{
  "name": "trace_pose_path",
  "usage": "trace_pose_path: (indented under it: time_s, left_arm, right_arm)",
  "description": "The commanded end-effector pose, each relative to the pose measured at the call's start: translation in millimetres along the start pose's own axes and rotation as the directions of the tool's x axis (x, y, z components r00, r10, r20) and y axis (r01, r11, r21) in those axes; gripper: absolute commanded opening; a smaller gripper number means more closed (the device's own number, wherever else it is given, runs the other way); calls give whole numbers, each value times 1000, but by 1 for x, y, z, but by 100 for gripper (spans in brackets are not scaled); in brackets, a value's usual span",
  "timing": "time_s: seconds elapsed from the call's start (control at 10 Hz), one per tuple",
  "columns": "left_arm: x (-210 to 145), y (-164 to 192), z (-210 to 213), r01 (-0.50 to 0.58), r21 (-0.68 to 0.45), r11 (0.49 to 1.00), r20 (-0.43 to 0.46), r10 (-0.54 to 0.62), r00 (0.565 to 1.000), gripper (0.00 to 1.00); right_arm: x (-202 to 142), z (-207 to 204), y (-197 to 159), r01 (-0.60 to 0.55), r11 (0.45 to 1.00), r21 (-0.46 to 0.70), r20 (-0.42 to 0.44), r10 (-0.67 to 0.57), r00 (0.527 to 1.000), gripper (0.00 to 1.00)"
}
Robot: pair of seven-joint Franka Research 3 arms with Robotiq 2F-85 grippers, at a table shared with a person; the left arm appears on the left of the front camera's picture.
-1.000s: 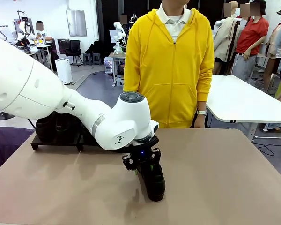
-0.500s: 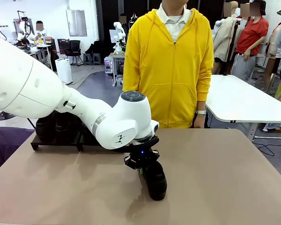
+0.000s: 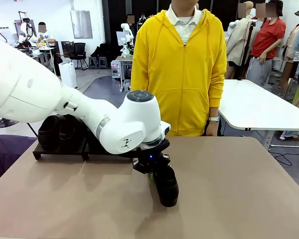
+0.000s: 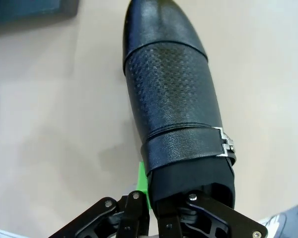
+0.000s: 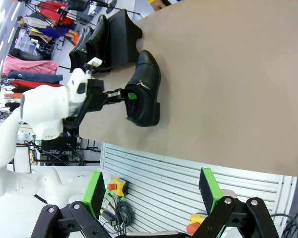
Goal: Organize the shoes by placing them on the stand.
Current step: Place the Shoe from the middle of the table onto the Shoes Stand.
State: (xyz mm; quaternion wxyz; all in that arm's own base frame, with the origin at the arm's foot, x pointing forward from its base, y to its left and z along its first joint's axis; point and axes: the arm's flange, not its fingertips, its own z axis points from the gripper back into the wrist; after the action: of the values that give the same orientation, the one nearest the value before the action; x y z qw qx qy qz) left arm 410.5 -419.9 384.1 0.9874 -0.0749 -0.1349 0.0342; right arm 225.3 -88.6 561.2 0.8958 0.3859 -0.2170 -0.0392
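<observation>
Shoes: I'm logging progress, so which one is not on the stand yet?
The shoe lying mid-table, gripped at its heel opening by the left tool. The other shoes sit on the stand at the table's far-left edge.

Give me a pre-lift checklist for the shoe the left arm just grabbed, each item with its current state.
1. Left gripper shut on the shoe at its collar: ok.
2. Shoe fully off the table: cannot tell; the right wrist view suggests it is at or just above the surface.
3. Free space on the stand: cannot tell; shoes on the stand already fill part of it and the arm hides the rest.
4. Right gripper open and held away from the shoe: ok.
5. Person behind the far edge, hands off the table: ok.
</observation>
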Motion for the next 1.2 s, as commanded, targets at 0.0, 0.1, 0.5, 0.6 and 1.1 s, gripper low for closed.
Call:
trace_pose_path:
  time_s: [0.0, 0.1, 0.5, 0.6, 1.1]
  left_arm:
    - [-3, 19, 49, 223, -59, 973, 50, -220, 974, 0]
    - [-2, 29, 70, 352, -57, 934, 77, -347, 935, 0]
    - [1, 101, 116, 331, 29, 943, 375, -317, 871, 0]
    - [-2, 129, 125, 221, -21, 975, 433, -191, 881, 0]
    - [14, 77, 114, 368, 35, 929, 264, -364, 893, 0]
  right_arm:
    - [0, 2, 2, -11, 1000, 15, 6, 11, 1000, 100]
    - [0, 2, 2, -11, 1000, 15, 6, 11, 1000, 100]
    - [0, 2, 2, -11, 1000, 15, 6, 11, 1000, 100]
    - [0, 2, 2, -11, 1000, 15, 6, 11, 1000, 100]
    - [0, 2, 2, -11, 1000, 15, 6, 11, 1000, 100]
